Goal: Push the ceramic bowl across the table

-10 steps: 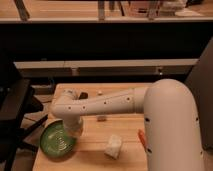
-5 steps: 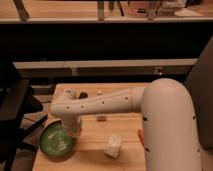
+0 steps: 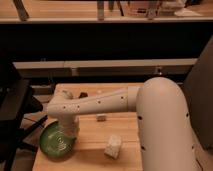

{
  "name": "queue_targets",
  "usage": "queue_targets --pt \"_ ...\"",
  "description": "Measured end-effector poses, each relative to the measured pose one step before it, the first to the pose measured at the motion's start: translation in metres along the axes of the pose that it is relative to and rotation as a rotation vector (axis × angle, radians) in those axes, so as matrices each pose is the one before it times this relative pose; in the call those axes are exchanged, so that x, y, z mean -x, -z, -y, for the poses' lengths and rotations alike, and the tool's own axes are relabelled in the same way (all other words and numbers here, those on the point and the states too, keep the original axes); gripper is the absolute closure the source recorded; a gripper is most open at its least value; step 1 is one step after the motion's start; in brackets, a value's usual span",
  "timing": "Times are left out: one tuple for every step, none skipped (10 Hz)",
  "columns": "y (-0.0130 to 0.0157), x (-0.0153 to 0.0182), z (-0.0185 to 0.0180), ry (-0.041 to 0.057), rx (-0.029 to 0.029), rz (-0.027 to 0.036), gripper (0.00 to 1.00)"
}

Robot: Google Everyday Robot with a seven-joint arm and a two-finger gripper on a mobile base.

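Hanging low over the near-left corner of the table (image 3: 92, 146), the gripper (image 3: 69, 132) sits above the right part of the green ceramic bowl (image 3: 54, 142), and we cannot tell its state. The bowl lies mostly left of the gripper (touching or just apart, we can't say). Most of the tabletop runs right and away, so we judge the push goes that way. A white crumpled lump (image 3: 113, 146) lies near that path.

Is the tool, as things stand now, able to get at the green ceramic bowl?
Probably yes: the tool is down at the rim of the green bowl, with nothing between them; the white lump lies apart.
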Motion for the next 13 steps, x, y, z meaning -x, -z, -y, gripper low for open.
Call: queue_targets --pt "0.00007 -0.00206 0.00217 0.00793 -0.0023 -0.00011 1.0" --pt "-0.00008 -0.00177 0.0035 0.00716 -0.00128 0.00093 1.0" --pt "0.00001 -0.00101 0.00362 0.01054 -0.00039 0.00125 1.0" --pt "-0.00071 0.00042 -0.00155 0.00492 -0.00045 0.00102 1.0" --pt "-0.00025 -0.0004 -0.0006 0.01072 -0.00012 -0.00004 1.0" --pt "-0.00057 -0.00069 0.00239 0.01044 -0.00105 0.00139 1.0" --pt "0.00001 -0.00081 0.00362 0.01142 -0.00253 0.004 1.0" --pt "-0.00035 -0.00077 -0.00061 0.00476 0.00149 -0.00059 1.0" --pt "-0.00044 -0.00045 -0.00056 0.00552 0.00014 0.00101 1.0" --pt "-0.00029 -0.00039 0.00147 0.00697 -0.00072 0.00069 1.0" --pt "-0.00048 -0.0008 0.00243 0.01157 -0.0009 0.00153 1.0" --pt "-0.00049 -0.00036 0.00101 0.00655 -0.00063 0.0012 1.0" --pt "-0.00073 -0.00045 -0.00004 0.00997 -0.00027 0.00289 1.0"
